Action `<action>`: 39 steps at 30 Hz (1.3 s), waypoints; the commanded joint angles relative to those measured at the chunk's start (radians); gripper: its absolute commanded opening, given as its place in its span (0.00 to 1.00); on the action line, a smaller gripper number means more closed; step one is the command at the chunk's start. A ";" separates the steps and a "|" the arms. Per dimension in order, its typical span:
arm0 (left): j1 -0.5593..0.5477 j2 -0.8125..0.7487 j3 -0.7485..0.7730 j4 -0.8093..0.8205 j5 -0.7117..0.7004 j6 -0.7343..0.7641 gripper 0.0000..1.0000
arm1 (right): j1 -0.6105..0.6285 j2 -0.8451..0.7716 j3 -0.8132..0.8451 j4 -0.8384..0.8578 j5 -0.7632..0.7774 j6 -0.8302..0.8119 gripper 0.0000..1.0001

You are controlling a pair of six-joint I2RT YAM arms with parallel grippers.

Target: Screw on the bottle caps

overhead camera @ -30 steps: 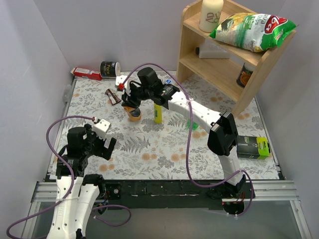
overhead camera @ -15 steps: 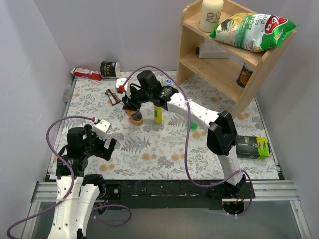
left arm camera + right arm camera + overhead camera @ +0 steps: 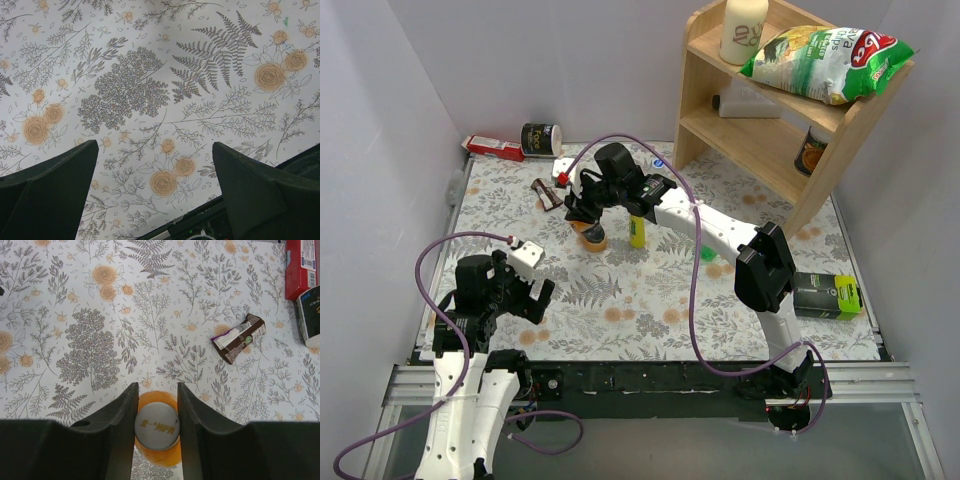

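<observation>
The orange bottle [image 3: 592, 236] stands upright on the floral mat, left of a slim yellow bottle [image 3: 637, 233]. My right gripper [image 3: 583, 212] reaches down over it. In the right wrist view the gripper [image 3: 156, 390] is shut on the white cap [image 3: 156, 426], which sits on the mouth of the orange bottle [image 3: 161, 459]. A green cap [image 3: 708, 254] lies on the mat beside the right forearm. A blue cap [image 3: 658, 163] shows behind the arm. My left gripper [image 3: 534, 290] hangs open over bare mat at the near left, and nothing is between its fingers [image 3: 60, 192].
A wooden shelf [image 3: 772, 120] with a chip bag [image 3: 825, 50] stands at the back right. A green box [image 3: 830, 296] lies at the right edge. A brown wrapper [image 3: 237, 338], a red box [image 3: 492, 146] and a cream jar [image 3: 541, 137] lie at the back left.
The right wrist has hardly moved, and the gripper is still shut on the white cap. The left arm has not moved.
</observation>
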 commanded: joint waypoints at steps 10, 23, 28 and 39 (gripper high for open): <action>0.007 0.000 0.036 -0.010 0.028 0.017 0.98 | -0.001 -0.026 -0.031 0.009 0.004 0.011 0.53; 0.007 -0.001 0.036 -0.014 0.036 0.026 0.98 | -0.001 -0.041 -0.038 0.012 0.017 0.009 0.60; 0.007 -0.003 0.042 -0.016 0.045 0.032 0.98 | -0.001 -0.055 -0.012 0.031 0.003 0.040 0.84; 0.007 0.060 0.077 0.079 0.183 0.044 0.98 | -0.001 -0.183 0.009 0.057 0.023 0.098 0.93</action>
